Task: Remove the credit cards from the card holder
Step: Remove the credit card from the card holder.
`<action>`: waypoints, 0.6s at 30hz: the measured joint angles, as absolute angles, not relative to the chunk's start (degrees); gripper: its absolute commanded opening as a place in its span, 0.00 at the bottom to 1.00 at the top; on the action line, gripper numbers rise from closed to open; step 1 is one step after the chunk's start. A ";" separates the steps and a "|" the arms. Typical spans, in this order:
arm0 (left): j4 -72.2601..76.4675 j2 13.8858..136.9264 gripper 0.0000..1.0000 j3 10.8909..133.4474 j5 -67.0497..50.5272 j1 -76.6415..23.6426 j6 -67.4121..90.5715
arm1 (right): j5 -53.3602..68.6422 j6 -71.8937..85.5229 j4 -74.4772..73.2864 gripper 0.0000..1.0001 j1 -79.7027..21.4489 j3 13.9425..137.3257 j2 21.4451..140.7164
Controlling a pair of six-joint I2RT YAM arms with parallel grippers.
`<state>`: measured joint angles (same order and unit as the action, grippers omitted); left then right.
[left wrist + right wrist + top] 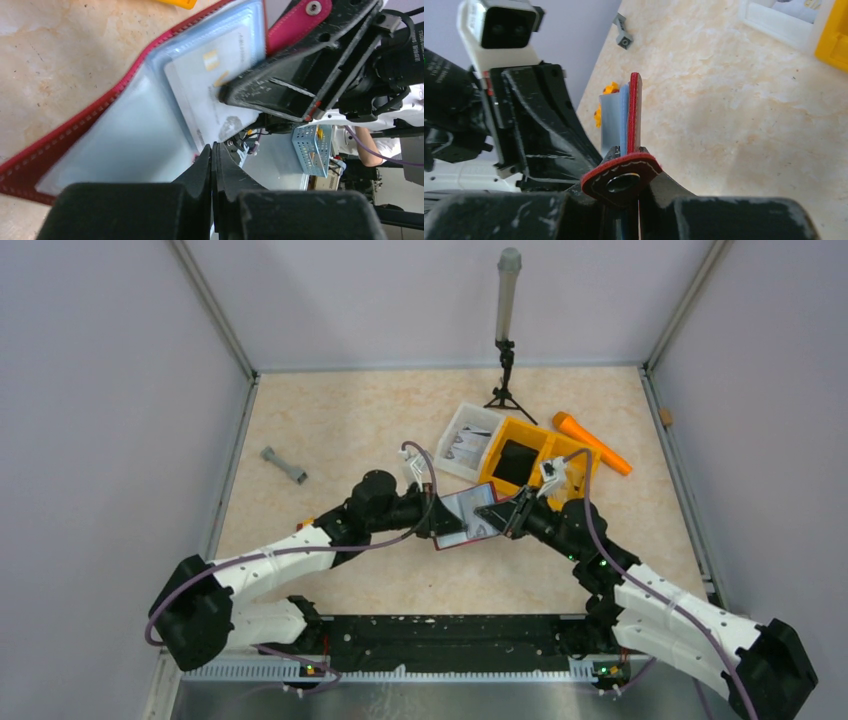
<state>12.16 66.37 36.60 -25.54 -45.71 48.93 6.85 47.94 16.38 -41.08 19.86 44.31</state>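
Observation:
The dark red card holder (466,519) hangs open above the table between my two grippers. Its clear sleeves face the left wrist camera, and a pale credit card (200,85) with a gold chip lies in one sleeve. My right gripper (631,150) is shut on the holder's edge (635,115), with the snap tab (621,177) folded across its jaws. My left gripper (214,150) is shut, its tips at the lower edge of the holder beside the card; nothing shows between them. From above, the left gripper (437,518) and right gripper (505,515) flank the holder.
A yellow-orange divided bin (535,455) and a white tray (468,440) stand just behind the grippers. An orange tool (592,443) lies at the back right, a grey piece (284,465) at the left, and a small tripod (507,340) by the back wall.

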 measured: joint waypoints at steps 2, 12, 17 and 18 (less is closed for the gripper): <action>13.87 67.83 0.09 36.60 -25.58 -45.76 49.76 | 7.38 48.77 17.30 0.00 -41.08 19.51 43.51; 16.95 66.72 0.19 36.51 -24.91 -45.80 51.11 | 9.32 54.81 19.86 0.00 -41.08 16.62 39.00; 16.60 64.90 0.27 36.51 -23.83 -45.80 51.16 | 10.44 57.69 21.65 0.00 -41.08 15.57 38.41; 16.38 64.71 0.28 36.51 -23.53 -45.80 51.09 | 10.46 57.98 21.82 0.00 -41.08 15.33 38.20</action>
<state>16.38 64.71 36.51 -23.53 -45.80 51.09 10.46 57.98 21.82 -41.08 15.33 38.20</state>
